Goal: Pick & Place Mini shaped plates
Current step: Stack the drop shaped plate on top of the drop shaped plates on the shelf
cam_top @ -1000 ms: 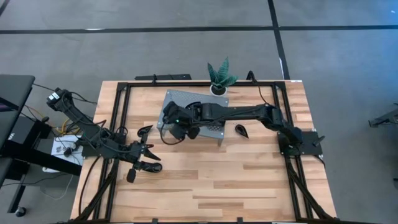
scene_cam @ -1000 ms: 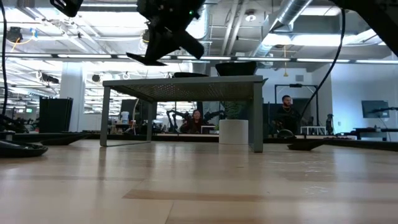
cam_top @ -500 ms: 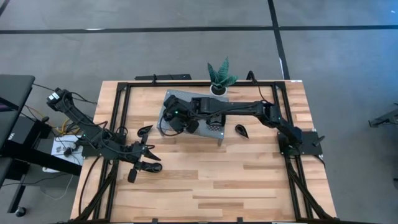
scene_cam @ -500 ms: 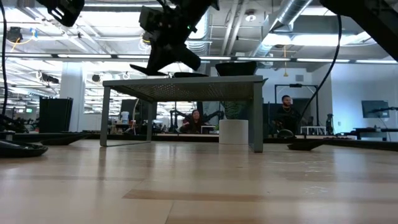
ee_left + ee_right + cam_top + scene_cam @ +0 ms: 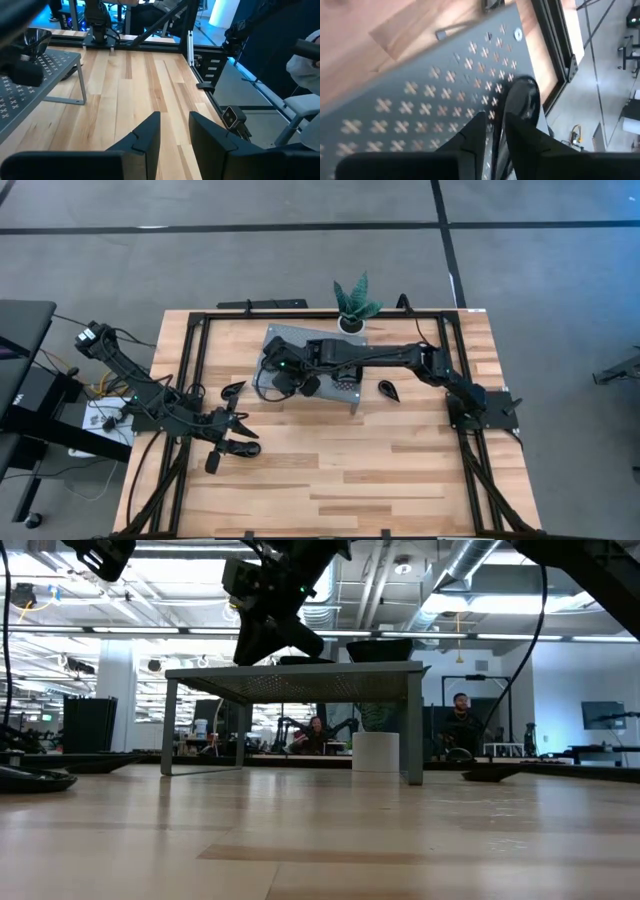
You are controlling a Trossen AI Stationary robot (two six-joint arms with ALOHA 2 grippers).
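My right gripper [image 5: 272,377] reaches over the left end of the grey perforated stand [image 5: 292,337] and is starting to open on a glossy black mini plate [image 5: 522,97]. In the low view it hangs just above the stand's top [image 5: 300,671]. Another dark dish [image 5: 380,648] sits on the stand farther along. A leaf-shaped plate [image 5: 233,389] lies on the table left of the stand, and a teardrop one [image 5: 388,389] lies to its right. My left gripper [image 5: 238,435] waits open, above the table's left part. My right gripper is letting go of the black plate's near rim [image 5: 512,112] between its two fingers, coming from above and slanting down toward the stand. The plate sticks out past the fingertips, close over the perforated top [image 5: 420,100]. I cannot tell whether it rests there.
A small green potted plant [image 5: 352,302] stands at the far edge behind the stand. Black frame rails [image 5: 195,360] run along the table's left, right and far sides. Bare wood [image 5: 360,470] lies on the near half. People sit in the room beyond [image 5: 315,732].
My right gripper has carried the plate a little toward the far side and downward. The plate was a little above the stand's top and is now just over it. The gripper has begun to open.
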